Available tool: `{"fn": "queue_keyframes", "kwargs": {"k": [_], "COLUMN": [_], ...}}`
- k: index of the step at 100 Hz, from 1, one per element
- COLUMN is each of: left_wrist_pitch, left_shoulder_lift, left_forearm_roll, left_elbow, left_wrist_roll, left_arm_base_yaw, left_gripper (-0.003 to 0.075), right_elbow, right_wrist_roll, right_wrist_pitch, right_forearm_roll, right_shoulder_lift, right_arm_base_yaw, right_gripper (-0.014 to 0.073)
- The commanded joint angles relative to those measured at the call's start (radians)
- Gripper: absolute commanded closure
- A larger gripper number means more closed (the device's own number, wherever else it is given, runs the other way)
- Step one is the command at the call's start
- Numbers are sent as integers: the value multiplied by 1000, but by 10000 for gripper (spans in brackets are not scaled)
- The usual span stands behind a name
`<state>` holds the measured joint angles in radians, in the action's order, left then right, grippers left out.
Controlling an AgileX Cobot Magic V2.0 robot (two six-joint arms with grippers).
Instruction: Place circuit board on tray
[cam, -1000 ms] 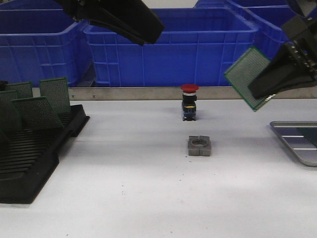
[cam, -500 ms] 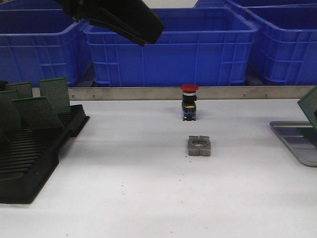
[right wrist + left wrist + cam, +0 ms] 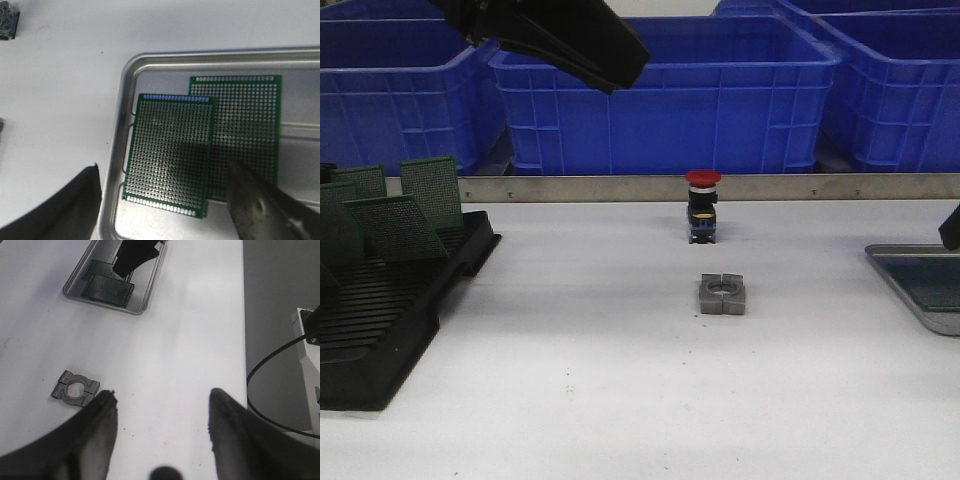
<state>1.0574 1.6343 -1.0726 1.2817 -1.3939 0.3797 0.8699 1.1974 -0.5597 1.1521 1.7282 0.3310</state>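
Two green circuit boards lie flat in the grey tray (image 3: 125, 100), one circuit board (image 3: 170, 150) overlapping the edge of the other (image 3: 247, 125). My right gripper (image 3: 164, 167) hovers open just above the nearer board, one finger on each side and nothing held. From the front only the tray's left end (image 3: 898, 272) and a sliver of the right arm (image 3: 950, 228) show at the right edge. My left gripper (image 3: 162, 400) is open and empty, high over the middle of the table. Its view shows the tray (image 3: 75, 290) with the boards (image 3: 107, 288) far off.
A black slotted rack (image 3: 390, 320) with several upright green boards (image 3: 430, 190) stands at the left. A red push button (image 3: 703, 205) and a grey metal clamp block (image 3: 722, 294) sit mid-table. Big blue bins (image 3: 660, 95) line the back behind a metal rail.
The right gripper carried a circuit board rightward and down out of the front view, and the board now lies in the tray, released. The left arm has not moved.
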Motion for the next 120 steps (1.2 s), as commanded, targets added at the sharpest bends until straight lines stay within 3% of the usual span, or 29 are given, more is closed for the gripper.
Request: {"fn": "queue_keyframes", "kwargs": {"k": [1,13,25,56,76,91,108,120], "left_wrist_pitch": [11,13,18,-20,-289,-526,-652,-716], "left_shoulder_lift": [-49,-72,-102,-226,-367,-508,-662,-788], "left_forearm_roll": [-61,-61,-61,83,221,325,324,320], "left_elbow": [31,31,31,31,-32,-171,-347,-492], "left_wrist_roll": [5,25,44,200,373,514,530,530], "left_arm_base_yaw": [-9,-42,-104,-242,-247,-247,-247,-247], "left_gripper": [510,741,737,738,738,738,738,738], "right_elbow": [18,18,18,12,-54,-152,-249,-315], "right_wrist_roll": [6,42,44,100,184,360,468,496], "right_wrist_pitch": [-7,-10,-46,-35,-20,6,-7,-14], "right_forearm_roll": [31,21,3,6,163,344,444,457], "right_shoulder_lift": [-42,-48,-66,-211,-398,-563,-726,-816], "right_arm_base_yaw": [8,8,8,6,5,5,-2,-62], "right_gripper": [125,370,662,653,653,653,653,653]}}
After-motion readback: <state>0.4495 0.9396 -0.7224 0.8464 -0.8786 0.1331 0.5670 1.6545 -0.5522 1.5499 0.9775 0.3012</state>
